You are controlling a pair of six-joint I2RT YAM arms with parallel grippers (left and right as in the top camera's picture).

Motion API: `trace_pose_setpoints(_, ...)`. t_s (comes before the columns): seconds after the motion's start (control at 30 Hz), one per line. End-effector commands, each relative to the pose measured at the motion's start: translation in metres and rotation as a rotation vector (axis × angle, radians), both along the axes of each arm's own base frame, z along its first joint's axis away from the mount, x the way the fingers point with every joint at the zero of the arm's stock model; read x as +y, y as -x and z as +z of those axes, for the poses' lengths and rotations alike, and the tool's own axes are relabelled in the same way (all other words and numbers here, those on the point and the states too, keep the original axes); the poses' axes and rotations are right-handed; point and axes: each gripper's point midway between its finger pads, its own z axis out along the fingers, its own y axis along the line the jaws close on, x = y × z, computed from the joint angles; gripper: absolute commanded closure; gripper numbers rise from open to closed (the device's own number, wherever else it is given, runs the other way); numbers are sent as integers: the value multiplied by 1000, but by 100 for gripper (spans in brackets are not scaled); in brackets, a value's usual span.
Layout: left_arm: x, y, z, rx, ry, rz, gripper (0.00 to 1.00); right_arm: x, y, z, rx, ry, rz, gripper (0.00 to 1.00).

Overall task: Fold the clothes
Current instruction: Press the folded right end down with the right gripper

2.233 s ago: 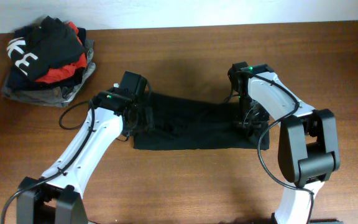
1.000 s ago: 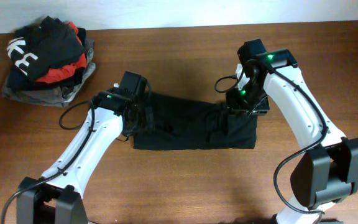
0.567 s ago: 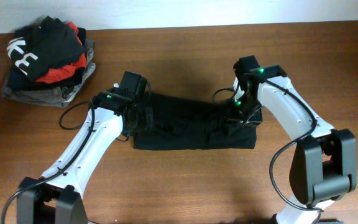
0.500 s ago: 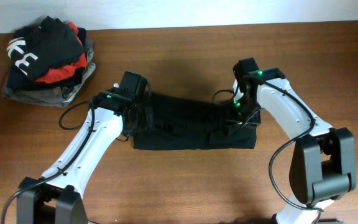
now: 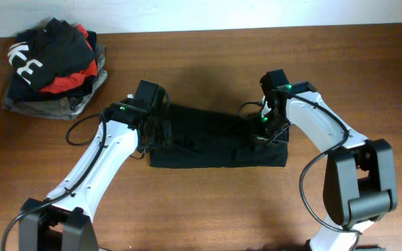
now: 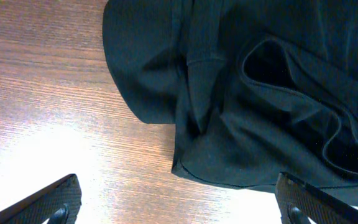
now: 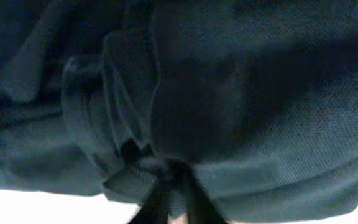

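The clothes (image 5: 211, 139), a black top, lie folded into a long flat strip across the middle of the table. My left gripper (image 5: 156, 132) hangs over the strip's left end. In the left wrist view it (image 6: 179, 208) stands wide open, with the garment's rounded edge (image 6: 229, 93) ahead of its fingers and nothing between them. My right gripper (image 5: 266, 132) is down on the strip's right end. The right wrist view shows it (image 7: 176, 202) shut, pinching a bunched fold of the dark fabric (image 7: 247, 93).
A pile of other garments (image 5: 51, 66), black with white letters, red and grey, sits at the back left corner. Bare brown wood (image 5: 208, 209) surrounds the strip, with the table's far edge against a white wall.
My right arm has swung inward at the strip's right end, and its gripper has stayed closed. The left arm has stayed still and open.
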Motion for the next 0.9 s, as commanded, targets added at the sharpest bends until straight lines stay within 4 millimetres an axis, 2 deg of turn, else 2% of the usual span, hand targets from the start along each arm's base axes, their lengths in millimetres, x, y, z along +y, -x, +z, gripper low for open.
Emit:
trace_pose_setpoints(0.0, 0, 1, -3, 10, 5, 10, 1, 3, 0, -6, 6, 8, -1, 96)
trace_pose_setpoints(0.37, 0, 1, -3, 9, 4, 10, 1, 22, -26, 0, -94, -83, -17, 96)
trace_pose_setpoints(0.6, 0, 0, -3, 6, 5, 10, 1, 53, -43, 8, -184, -169, 26, 96)
trace_pose_setpoints(0.67, 0, 0, -3, 6, 5, 10, 1, 48, -43, 8, -183, -137, 25, 96)
trace_pose_setpoints(0.77, 0, 1, -3, 9, 4, 9, 1, 28, -41, 15, -159, -39, 2, 81)
trace_pose_setpoints(0.83, 0, 1, -3, 9, 4, 9, 1, 14, -40, 27, -148, 22, -11, 63)
trace_pose_setpoints(0.87, 0, 1, -3, 8, 5, 9, 1, 10, -41, 31, -149, 45, -6, 58)
